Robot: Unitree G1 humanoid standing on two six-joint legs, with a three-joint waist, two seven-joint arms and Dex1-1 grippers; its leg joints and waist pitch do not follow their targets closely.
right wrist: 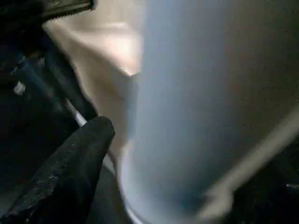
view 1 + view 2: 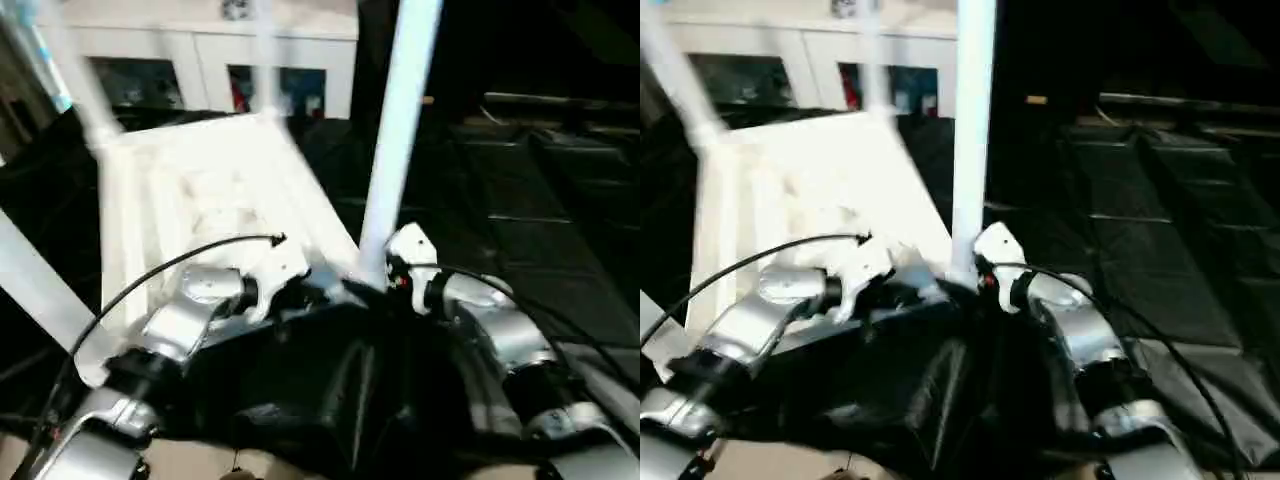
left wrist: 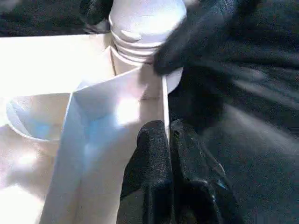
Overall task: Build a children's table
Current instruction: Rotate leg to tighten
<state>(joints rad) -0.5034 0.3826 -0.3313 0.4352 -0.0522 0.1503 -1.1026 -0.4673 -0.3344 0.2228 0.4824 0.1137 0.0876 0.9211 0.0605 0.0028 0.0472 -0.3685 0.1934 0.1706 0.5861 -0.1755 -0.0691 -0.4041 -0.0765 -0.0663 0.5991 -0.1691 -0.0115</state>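
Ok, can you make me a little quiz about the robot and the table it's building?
1. True or false: the small white plastic table lies with its ribbed underside facing up.
2. What is the left gripper pinching?
A. a thin white wall of the table
B. a black cable
C. a cabinet door
3. What piece of furniture stands behind the table?

Key: 1 true. 2 A. 3 the white cabinet with glass-fronted compartments.
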